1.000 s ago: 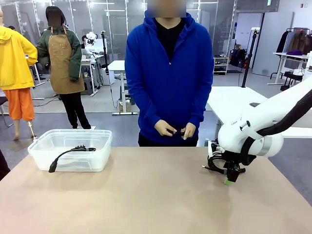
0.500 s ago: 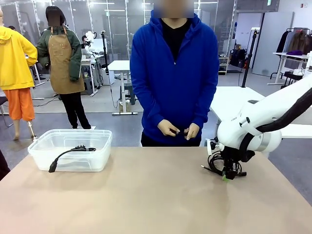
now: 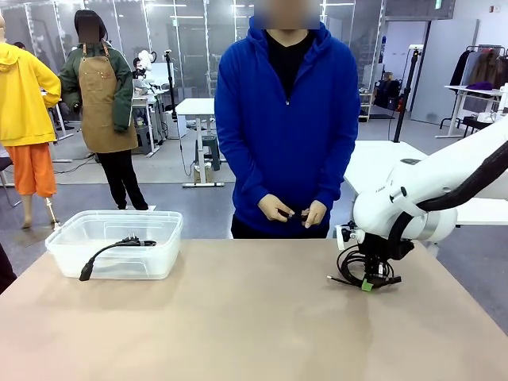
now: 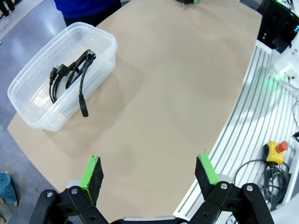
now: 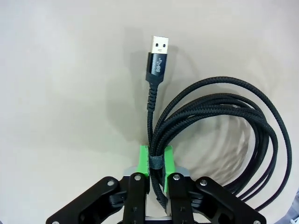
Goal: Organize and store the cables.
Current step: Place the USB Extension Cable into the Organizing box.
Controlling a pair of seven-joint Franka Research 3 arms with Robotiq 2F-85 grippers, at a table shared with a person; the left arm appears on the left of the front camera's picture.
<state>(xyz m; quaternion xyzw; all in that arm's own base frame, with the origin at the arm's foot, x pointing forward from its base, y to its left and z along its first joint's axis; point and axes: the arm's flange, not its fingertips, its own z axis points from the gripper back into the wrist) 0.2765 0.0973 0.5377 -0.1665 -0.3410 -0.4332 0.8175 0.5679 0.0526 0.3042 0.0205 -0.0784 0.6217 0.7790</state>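
**Cable pinched on the right, bin run comes next**

Your right fingers [image 5: 144,161] are pressed onto the braided cable [image 5: 219,116]. They pinch the strapped bundle of its coil between the green pads, and the USB plug [image 5: 158,53] juts out ahead. Seen from the front, the coil hangs at those fingers, low over the right side of the desk [image 3: 238,325]. Whether it has cleared the surface, I cannot tell. Your left fingers [image 4: 92,173] are spread wide, hold nothing and hover above the desk. The clear bin [image 3: 111,266] sits well apart at the far left. One power cord [image 4: 70,77] is already in it, with one end draped over the rim. The person's hands [image 3: 290,212] are together at the waist, off the desk.

My read is that you are at the pick-up step for the second cable. Next, you need to lift until the lowest loops hang free. Then carry it across the desk to a spot above the bin's opening and release. The grip is at the strap that binds the coil, but the hanging loops could catch the bin's rim.
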